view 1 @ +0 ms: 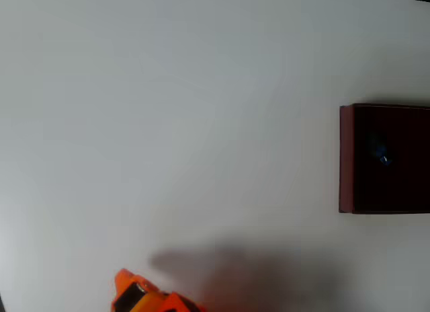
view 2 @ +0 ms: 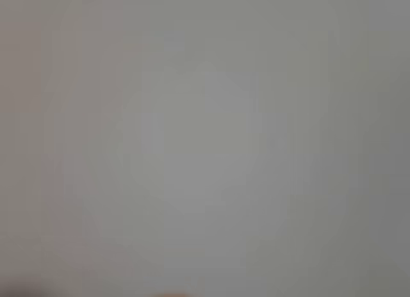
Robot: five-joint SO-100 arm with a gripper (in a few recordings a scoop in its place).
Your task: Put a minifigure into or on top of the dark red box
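Orange gripper [view 1: 144,297] sits well apart from minifigure [view 1: 381,155] inside dark red box [view 1: 346,157].

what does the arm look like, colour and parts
In the overhead view a small piece of the arm shows at the bottom edge: bright orange plastic with rounded, blocky shapes and a dark part set between them. No cables or markings can be made out; the picture is blurred.
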